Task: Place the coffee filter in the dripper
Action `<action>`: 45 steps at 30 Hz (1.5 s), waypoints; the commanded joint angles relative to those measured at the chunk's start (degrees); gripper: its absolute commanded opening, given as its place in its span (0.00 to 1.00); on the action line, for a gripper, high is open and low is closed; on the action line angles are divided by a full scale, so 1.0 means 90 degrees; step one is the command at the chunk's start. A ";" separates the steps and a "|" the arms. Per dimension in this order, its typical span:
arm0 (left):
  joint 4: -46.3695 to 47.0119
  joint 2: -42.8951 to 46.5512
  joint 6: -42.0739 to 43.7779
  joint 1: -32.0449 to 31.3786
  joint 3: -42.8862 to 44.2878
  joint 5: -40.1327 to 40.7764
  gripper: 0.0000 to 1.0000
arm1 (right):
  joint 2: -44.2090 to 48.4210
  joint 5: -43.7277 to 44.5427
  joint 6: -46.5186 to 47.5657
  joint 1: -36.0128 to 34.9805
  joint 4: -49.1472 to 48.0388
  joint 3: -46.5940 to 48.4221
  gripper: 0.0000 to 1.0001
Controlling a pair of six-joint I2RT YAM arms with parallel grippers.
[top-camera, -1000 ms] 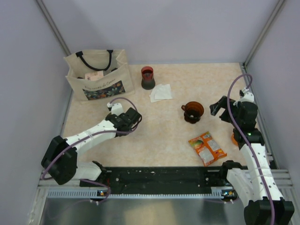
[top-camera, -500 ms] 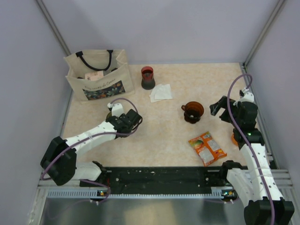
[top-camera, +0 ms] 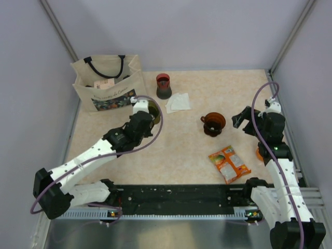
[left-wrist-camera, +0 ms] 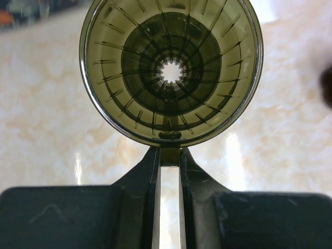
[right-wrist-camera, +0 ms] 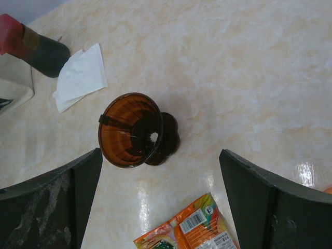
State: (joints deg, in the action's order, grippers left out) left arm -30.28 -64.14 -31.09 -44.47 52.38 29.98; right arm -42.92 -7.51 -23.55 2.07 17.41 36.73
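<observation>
The olive-green dripper (left-wrist-camera: 171, 71) fills the left wrist view, its ribbed mouth facing the camera. My left gripper (left-wrist-camera: 169, 154) is shut on the dripper's small handle tab. From above, the dripper (top-camera: 153, 110) sits at the tip of the left gripper (top-camera: 147, 114), just right of the tote bag. The white coffee filter (top-camera: 178, 102) lies flat on the table behind it, also seen in the right wrist view as a folded filter (right-wrist-camera: 80, 77). My right gripper (top-camera: 241, 118) hovers wide open and holds nothing; in its wrist view the right gripper (right-wrist-camera: 160, 155) brackets a brown dripper.
A brown dripper (top-camera: 213, 123) (right-wrist-camera: 136, 129) stands mid-table. A red and dark cup (top-camera: 163, 85) is at the back. The beige tote bag (top-camera: 106, 83) stands back left. An orange snack packet (top-camera: 229, 163) (right-wrist-camera: 207, 228) lies front right.
The left arm has reached out to the right and away from its base, carrying the olive dripper from front of the bag toward the filter. The right arm has stayed still.
</observation>
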 commanded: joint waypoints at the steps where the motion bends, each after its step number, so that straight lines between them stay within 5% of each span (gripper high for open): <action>1: 0.1869 -0.0089 0.1656 0.0087 0.0692 -0.0273 0.00 | 0.0110 -0.0220 0.0107 0.0024 -0.0225 -0.0009 0.95; 11: 0.1423 -0.2354 0.2273 0.1610 0.3640 -0.2080 0.00 | 0.0305 -0.0162 0.0107 0.0034 -0.0235 -0.0058 0.96; 26: -0.0745 -0.4815 0.3112 0.2313 0.7186 -0.3271 0.00 | 0.0296 0.0053 0.0087 0.0025 -0.0225 -0.0087 0.96; 45: -0.1176 -0.6213 0.3210 0.2675 0.8418 -0.3643 0.00 | 0.0247 0.0102 0.0107 0.0024 -0.0235 -0.0106 0.95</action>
State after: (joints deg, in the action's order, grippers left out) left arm -42.19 -119.50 -2.83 -20.64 124.55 -0.51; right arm -40.88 -6.98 -23.53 2.07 17.17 35.99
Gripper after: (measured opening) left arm 0.187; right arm 0.956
